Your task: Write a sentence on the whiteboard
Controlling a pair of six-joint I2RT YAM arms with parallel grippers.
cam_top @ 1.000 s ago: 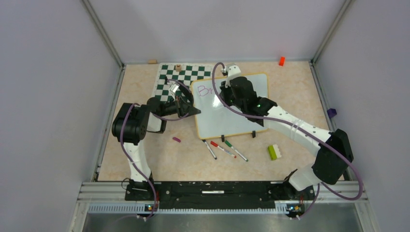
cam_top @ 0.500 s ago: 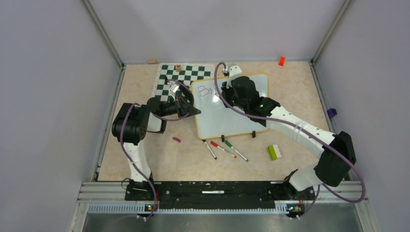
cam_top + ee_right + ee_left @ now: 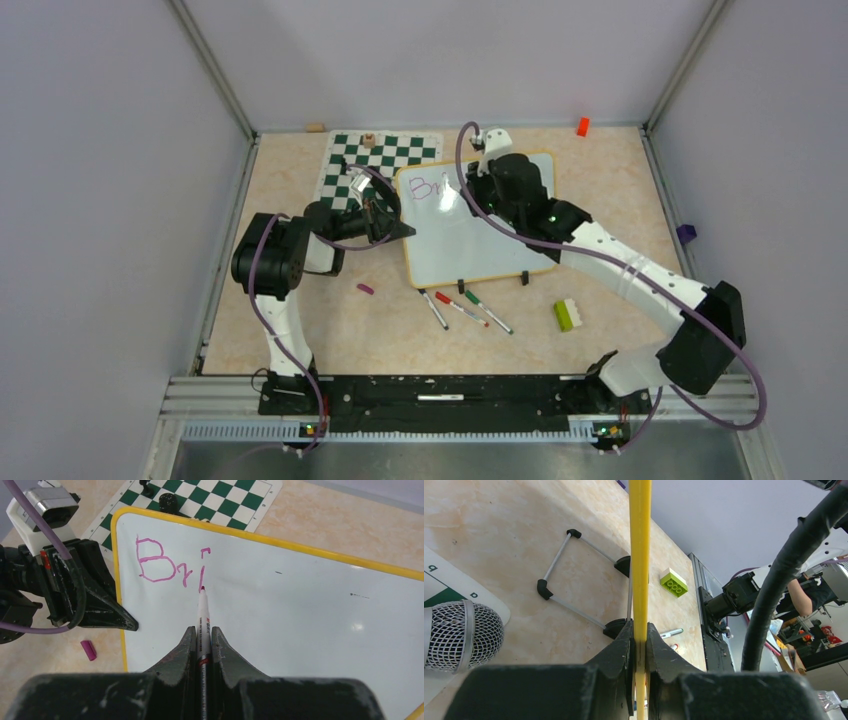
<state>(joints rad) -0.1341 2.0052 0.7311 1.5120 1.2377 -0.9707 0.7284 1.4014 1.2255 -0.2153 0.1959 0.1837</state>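
Whiteboard left rim clamped in left jaws; right jaws clamped on marker, tip at purple "Bri" lettering.

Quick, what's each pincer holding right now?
Left pincer: shut on the rim of the whiteboard.
Right pincer: shut on the marker.

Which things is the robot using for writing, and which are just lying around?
Using: whiteboard, purple marker in the right claw, purple letters, left claw pinching the yellow rim.
Lying about: chess mat, three spare markers, green brick, purple cap, orange block.
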